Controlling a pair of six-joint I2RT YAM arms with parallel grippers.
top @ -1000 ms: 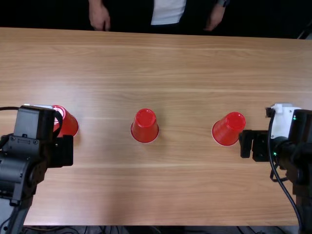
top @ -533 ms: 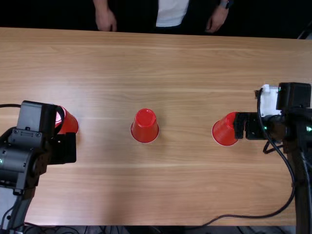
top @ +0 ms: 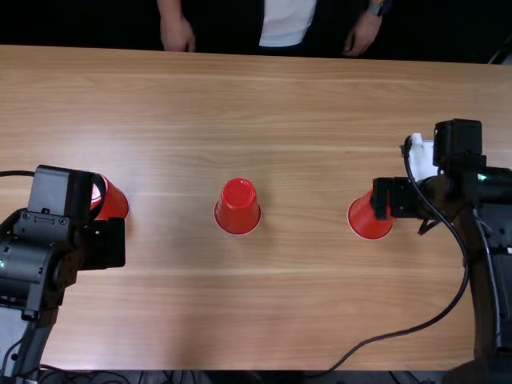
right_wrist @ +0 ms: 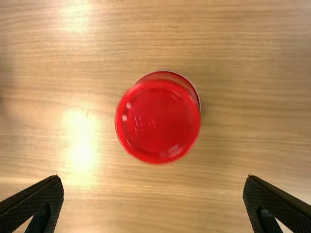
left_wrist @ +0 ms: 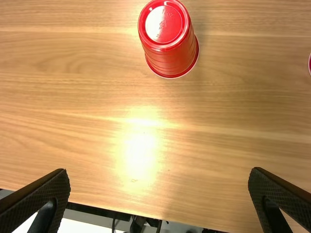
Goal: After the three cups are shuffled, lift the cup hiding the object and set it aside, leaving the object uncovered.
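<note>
Three red cups stand upside down in a row on the wooden table: the left cup (top: 112, 203), the middle cup (top: 238, 206) and the right cup (top: 368, 218). My right gripper (top: 386, 200) hangs over the right cup's far-right side and hides part of its top. From the right wrist, that cup (right_wrist: 158, 116) lies straight below, and the gripper (right_wrist: 152, 177) is open with nothing between its fingers (right_wrist: 34, 204). My left gripper (left_wrist: 157, 170) is open and raised on the near side of the left cup (left_wrist: 167, 39). The left arm (top: 56, 232) covers part of that cup. No object shows outside the cups.
Bare wood lies between the cups and in front of them. The table's near edge (left_wrist: 146, 213) runs under the lower part of the left arm. A black cable (top: 448, 280) loops from the right arm over the table's near right corner.
The right arm has swung in from the cup's right side to stand over the right cup. The left arm shifted slightly at first, then kept still. The cups have not moved.
</note>
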